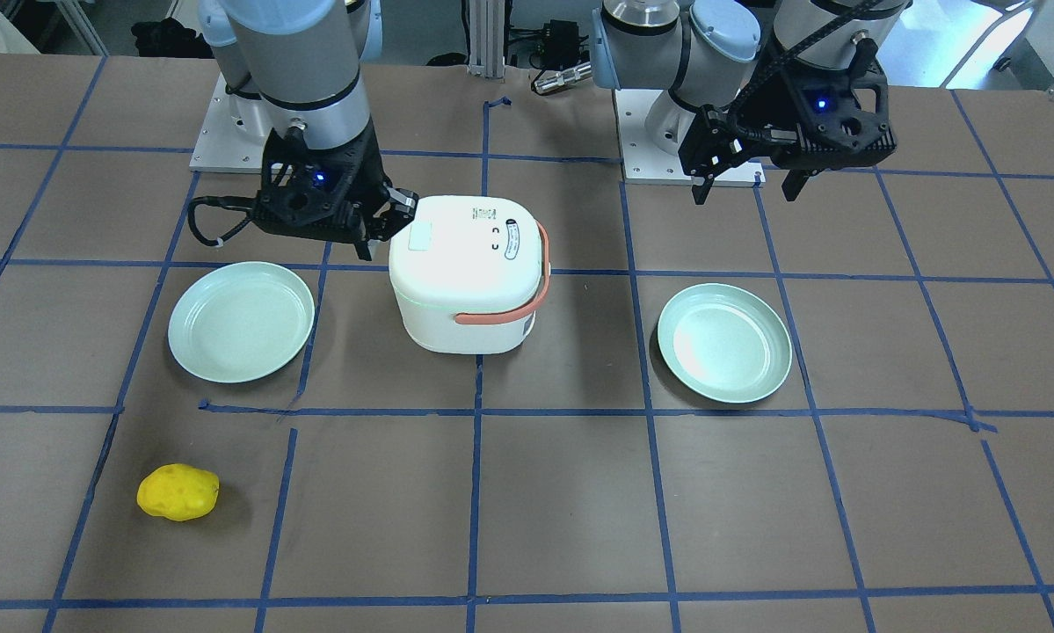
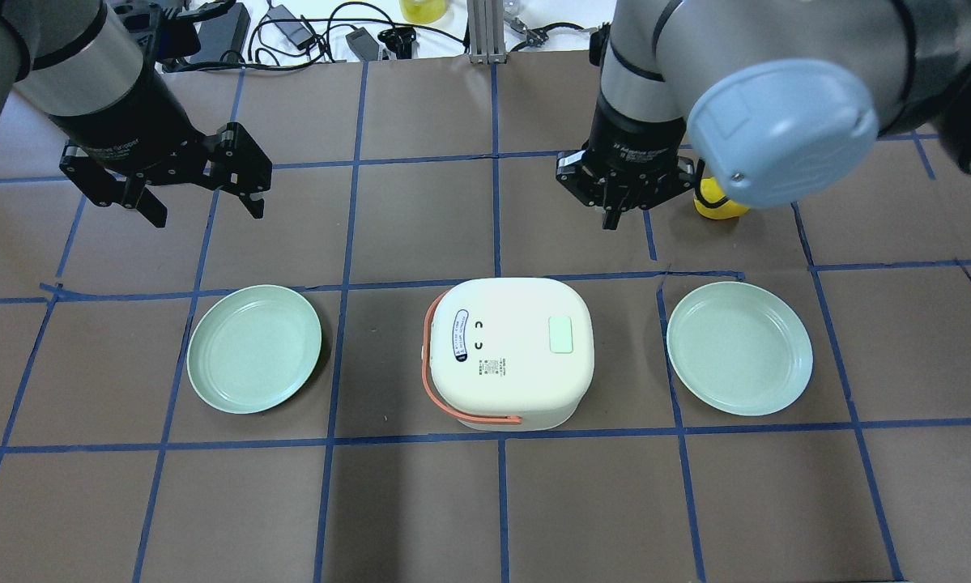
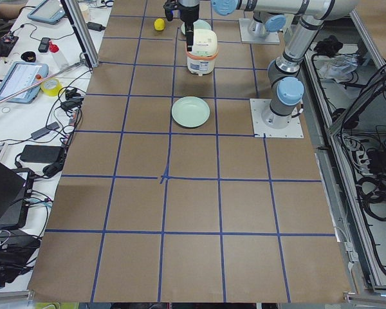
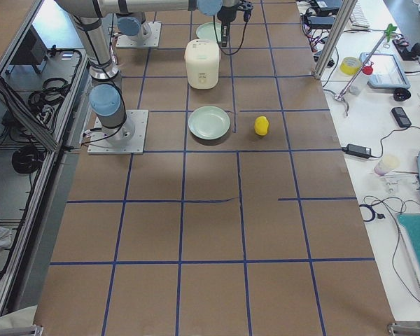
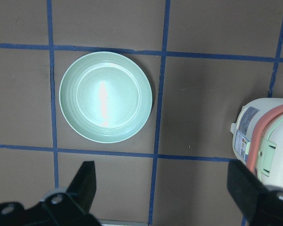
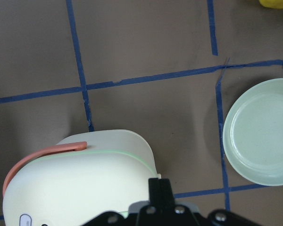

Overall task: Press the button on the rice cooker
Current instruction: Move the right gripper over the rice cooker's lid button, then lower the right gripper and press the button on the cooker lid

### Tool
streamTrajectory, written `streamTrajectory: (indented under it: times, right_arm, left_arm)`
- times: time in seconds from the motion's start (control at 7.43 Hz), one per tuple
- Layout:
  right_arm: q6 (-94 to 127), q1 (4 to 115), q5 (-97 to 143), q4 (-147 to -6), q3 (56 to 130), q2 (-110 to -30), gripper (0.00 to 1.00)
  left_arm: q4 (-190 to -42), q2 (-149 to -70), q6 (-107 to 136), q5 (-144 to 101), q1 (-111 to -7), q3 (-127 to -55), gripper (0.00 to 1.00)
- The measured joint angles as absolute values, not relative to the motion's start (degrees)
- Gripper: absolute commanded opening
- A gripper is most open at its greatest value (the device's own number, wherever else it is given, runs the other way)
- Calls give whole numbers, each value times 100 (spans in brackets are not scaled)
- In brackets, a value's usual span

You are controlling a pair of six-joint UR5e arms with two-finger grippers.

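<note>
Hovering my right tool (image 2: 612, 215), fingers pinched together, just beside the rice cooker (image 2: 505, 364) at the middle of the bench (image 2: 420, 502). Its pale green button (image 2: 561, 334) sits on the lid's right end, nearest this tool. My left tool (image 2: 208, 212) hangs spread wide, well apart.

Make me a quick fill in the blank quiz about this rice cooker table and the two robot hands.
The rice cooker stands between two green ____. The left hand has its fingers spread, so it is ____. The right hand has its fingers together, so it is ____.
Missing words: plates; open; shut.
</note>
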State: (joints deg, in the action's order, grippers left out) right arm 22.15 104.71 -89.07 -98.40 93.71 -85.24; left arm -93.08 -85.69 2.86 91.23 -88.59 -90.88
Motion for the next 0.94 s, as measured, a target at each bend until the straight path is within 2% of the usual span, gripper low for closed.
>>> streamTrajectory:
  times: [0.4, 0.94]
  right_arm:
    - [2467, 10900, -8908, -10405, 10089, -8547, 8]
    - [2450, 11025, -8786, -10156, 10264, -8574, 8]
  left_arm:
    - [-9308, -8569, 282, 9123, -8860, -9088, 100]
    - [-9308, -8569, 288, 9123, -8859, -9088, 100]
